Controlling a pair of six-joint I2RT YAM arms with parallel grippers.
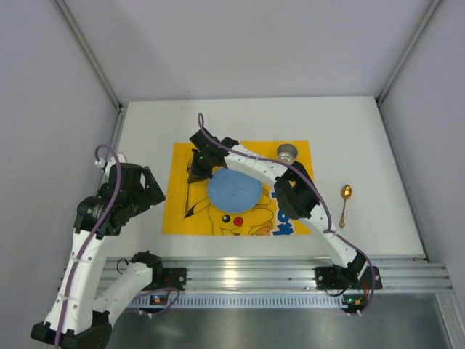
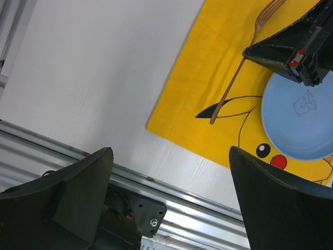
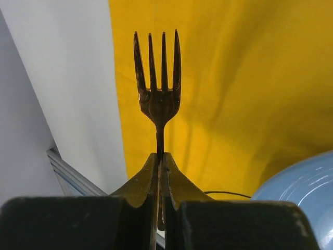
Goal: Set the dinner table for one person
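Note:
The white dinner table (image 1: 363,131) carries a yellow Pikachu cloth (image 1: 182,211) with a blue plate (image 1: 234,190) in its middle. My right gripper (image 1: 195,169) reaches across the plate to the cloth's left part. It is shut on a copper fork (image 3: 158,99), gripped just below the head, tines pointing ahead (image 3: 160,156). In the left wrist view the fork (image 2: 231,86) runs low along the cloth left of the plate (image 2: 302,125). My left gripper (image 2: 170,152) is open and empty, above the table's near left edge, left of the cloth (image 1: 149,190).
A small metal cup (image 1: 287,152) stands at the cloth's far right corner. A gold spoon (image 1: 344,203) lies on the bare table right of the cloth. The silver slotted rail (image 1: 254,273) runs along the near edge. Grey walls close in the sides.

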